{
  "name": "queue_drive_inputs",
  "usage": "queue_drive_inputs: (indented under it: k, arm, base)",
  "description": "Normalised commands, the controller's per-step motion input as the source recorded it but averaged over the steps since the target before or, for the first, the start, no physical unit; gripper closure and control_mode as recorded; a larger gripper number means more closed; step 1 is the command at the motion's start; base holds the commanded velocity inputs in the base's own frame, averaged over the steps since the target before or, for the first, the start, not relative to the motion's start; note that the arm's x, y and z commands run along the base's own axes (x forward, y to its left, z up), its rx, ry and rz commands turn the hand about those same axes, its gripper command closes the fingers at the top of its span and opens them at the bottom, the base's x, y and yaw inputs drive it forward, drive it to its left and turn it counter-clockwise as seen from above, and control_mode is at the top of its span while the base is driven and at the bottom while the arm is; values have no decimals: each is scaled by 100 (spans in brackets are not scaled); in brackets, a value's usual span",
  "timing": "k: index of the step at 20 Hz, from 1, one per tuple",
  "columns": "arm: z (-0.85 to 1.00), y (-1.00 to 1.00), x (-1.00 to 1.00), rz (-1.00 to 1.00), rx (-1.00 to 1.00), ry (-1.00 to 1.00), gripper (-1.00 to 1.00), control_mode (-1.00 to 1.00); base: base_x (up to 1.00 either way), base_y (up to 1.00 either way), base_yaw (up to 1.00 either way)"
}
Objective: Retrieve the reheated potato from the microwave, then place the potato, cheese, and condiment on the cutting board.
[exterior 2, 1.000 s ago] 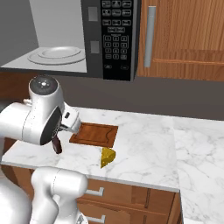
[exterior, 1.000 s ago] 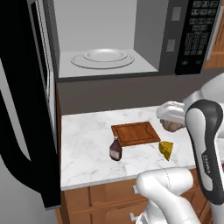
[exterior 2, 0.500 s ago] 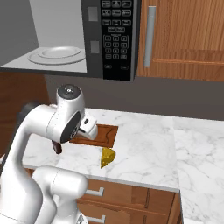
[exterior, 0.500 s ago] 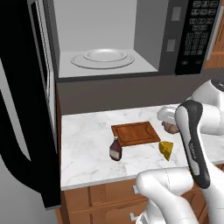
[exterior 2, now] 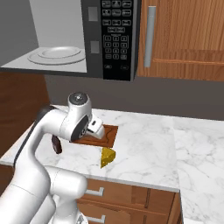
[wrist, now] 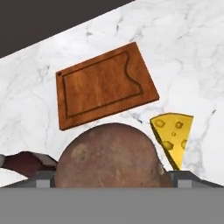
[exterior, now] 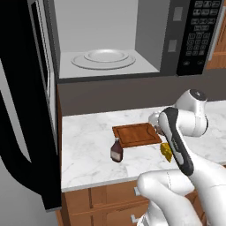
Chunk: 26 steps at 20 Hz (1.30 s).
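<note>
Microwave (exterior: 110, 39): door swung open, plate on the round turntable.
Surface (exterior: 88, 154): white marble, carrying board, bottle and wedge.
Cutting board (wrist: 105, 85): flat on the surface, nothing resting on it.
Potato (wrist: 107, 155): held between the gripper fingers, above the board's near edge.
Gripper (wrist: 111, 180): jaws wide, clamped on the potato.
Cheese (exterior 2: 107, 156): beside the board.
Condiment (exterior: 116, 150): upright at the board's corner.

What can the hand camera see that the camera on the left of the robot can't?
The hand view alone shows the potato, big and close between the tool tips. The left base view alone shows the open microwave, the plate on its turntable and the keypad. Both show the cutting board, the cheese, the condiment bottle and the marble counter.
</note>
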Motion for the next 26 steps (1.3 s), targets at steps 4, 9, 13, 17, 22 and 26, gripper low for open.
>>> queue_drive_inputs:
  k: [4, 9, 13, 17, 22, 26]
  arm:
    - [-45, -9, 87, 0, -3, 9, 100, -100]
    - [-41, -9, 80, 0, 0, 11, 100, -100]
    - [-36, 0, 71, 0, 0, 2, 100, -100]
    - [-28, 0, 68, 1, 0, 0, 100, -100]
    - [-37, -7, 54, 3, 0, 2, 100, -100]
    - [-43, -7, 46, 4, 0, 0, 100, -100]
  base:
    - [0, 0, 0]
    - [0, 0, 0]
    - [0, 0, 0]
    - [0, 0, 0]
    - [0, 0, 0]
    - [0, 0, 0]
